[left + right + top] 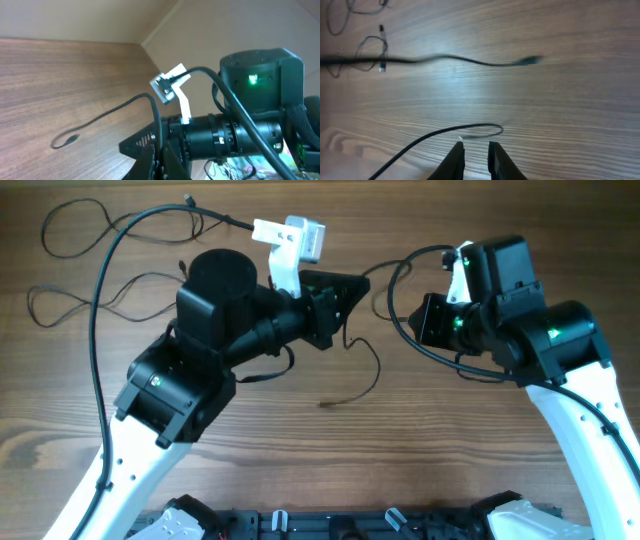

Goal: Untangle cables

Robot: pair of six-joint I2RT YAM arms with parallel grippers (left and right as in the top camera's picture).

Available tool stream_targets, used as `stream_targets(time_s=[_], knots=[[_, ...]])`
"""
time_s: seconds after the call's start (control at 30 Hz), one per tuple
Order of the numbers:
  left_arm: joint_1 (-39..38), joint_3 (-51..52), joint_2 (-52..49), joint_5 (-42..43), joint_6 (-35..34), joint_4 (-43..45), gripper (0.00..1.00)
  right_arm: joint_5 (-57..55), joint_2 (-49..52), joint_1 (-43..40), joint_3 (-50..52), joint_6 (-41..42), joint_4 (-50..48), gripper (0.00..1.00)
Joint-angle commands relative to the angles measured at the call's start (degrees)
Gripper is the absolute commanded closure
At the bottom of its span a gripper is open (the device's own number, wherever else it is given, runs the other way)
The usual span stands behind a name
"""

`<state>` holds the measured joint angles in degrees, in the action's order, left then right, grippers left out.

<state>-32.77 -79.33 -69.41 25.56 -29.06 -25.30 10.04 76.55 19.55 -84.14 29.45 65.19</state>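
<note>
Left hand [156, 147] clenched, looks pinched on one of the cables [100, 118]. That strand hangs toward 6 o'clock over mid desk [300, 470]. Right hand [475, 161] cracked apart, empty. Other two strands lie loose at 10 o'clock. Expect light, limp, slick cord that won't push, only pull. Grip just behind a plug end and draw slowly.

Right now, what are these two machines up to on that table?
Two robot arms are sorting out thin cords on a wooden table. The left end effector looks shut on one cord, holding it partway along while both ends hang free. The right end effector hangs well above the table, slightly open and holding nothing. The other cords lie loose nearby.
</note>
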Motion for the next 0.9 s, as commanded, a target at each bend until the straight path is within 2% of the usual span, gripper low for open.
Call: stream_targets(time_s=[0.0, 0.1, 0.23, 0.43, 0.47, 0.6, 0.67, 0.87], knots=[[0.81, -0.2, 1.07, 0.35, 0.04, 0.24, 0.96, -2.56, 0.39, -0.13, -0.61, 1.16, 0.31, 0.76], [0.81, -0.2, 1.18, 0.33, 0.07, 0.28, 0.96, -2.08, 0.39, -0.13, -0.61, 1.2, 0.26, 0.53], [0.81, -0.2, 1.05, 0.31, 0.09, -0.74, 0.96, 2.64, 0.39, -0.13, -0.61, -0.48, -1.51, 0.51], [0.81, -0.2, 0.5, 0.28, -0.57, -4.55, 0.96, 16.68, 0.37, -0.13, -0.61, -12.31, -9.94, 0.46], [0.81, -0.2, 0.5, 0.2, -1.92, -5.03, 0.96, 17.05, 0.37, -0.13, -0.61, -13.68, -11.19, 0.44], [0.81, -0.2, 0.5, -0.11, -7.63, -5.4, 0.96, 16.94, 0.39, -0.13, -0.61, -19.65, -14.27, 0.26], [0.81, -0.2, 0.52, 0.02, -9.79, -5.4, 0.96, 15.63, 0.39, -0.13, -0.61, -20.65, -15.1, 0.22], [0.81, -0.2, 0.52, 3.76, -14.12, -4.92, 0.96, 11.13, 0.39, -0.13, -0.61, -22.36, -15.74, 0.22]])
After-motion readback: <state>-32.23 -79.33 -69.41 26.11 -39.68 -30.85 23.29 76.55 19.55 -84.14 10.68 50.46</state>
